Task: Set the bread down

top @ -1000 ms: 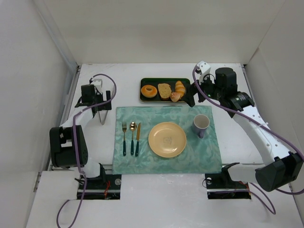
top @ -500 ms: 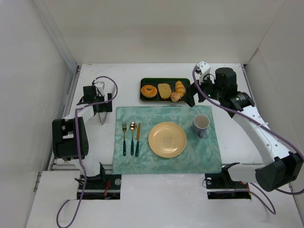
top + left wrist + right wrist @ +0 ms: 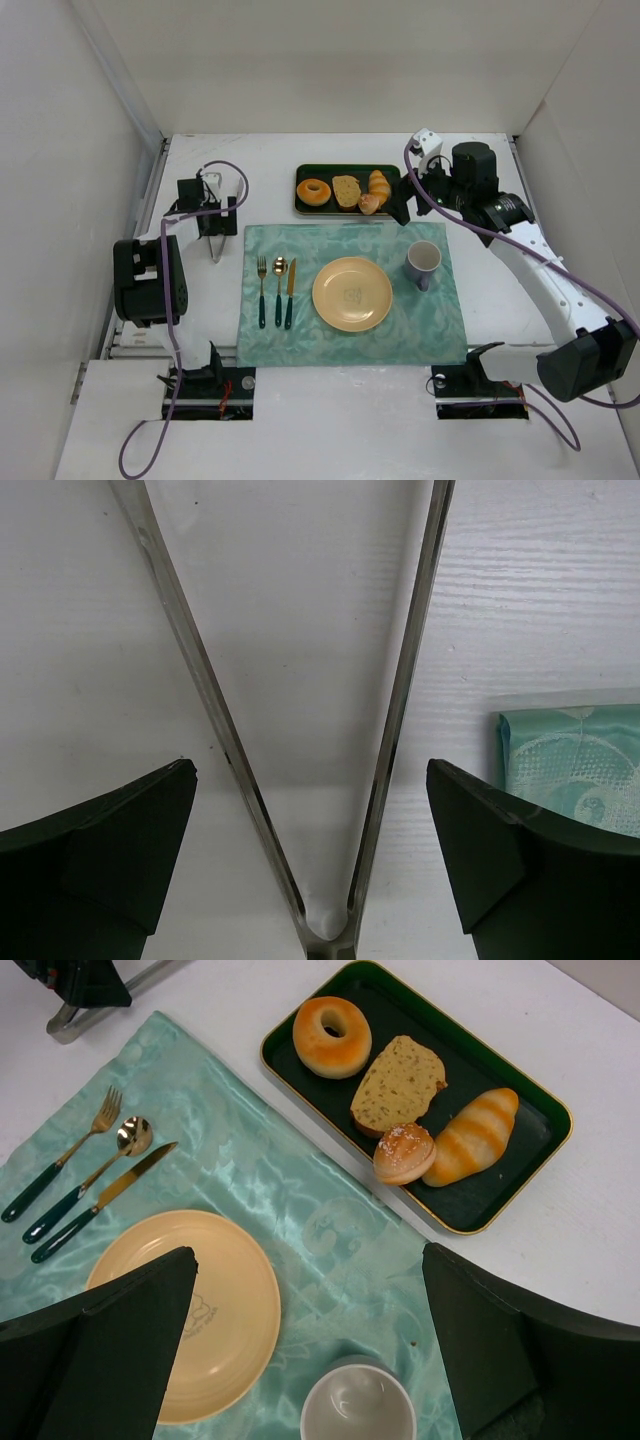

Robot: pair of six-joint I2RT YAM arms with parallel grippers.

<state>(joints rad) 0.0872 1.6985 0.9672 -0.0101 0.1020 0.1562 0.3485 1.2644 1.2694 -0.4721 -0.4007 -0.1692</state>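
The bread (image 3: 404, 1154) is lying in the dark green tray (image 3: 505, 1185) at the counter's (image 3: 260, 165) far side, touching the striped croissant (image 3: 471, 1137) on one side and sitting just beside the flat bread slice (image 3: 398, 1085) – the ring doughnut (image 3: 331, 1036) is occupying the tray's other end. The right end effector (image 3: 310, 1255) is hovering over the teal placemat (image 3: 420, 320) near the tray, fingers spread wide, gripping nothing. Below it, the yellow plate (image 3: 220, 1310) and the cup (image 3: 358, 1405) are resting on the mat. The left end effector (image 3: 310, 770) is also standing spread – straddling metal tongs (image 3: 400, 680) on the counter, its fingers clear of them.
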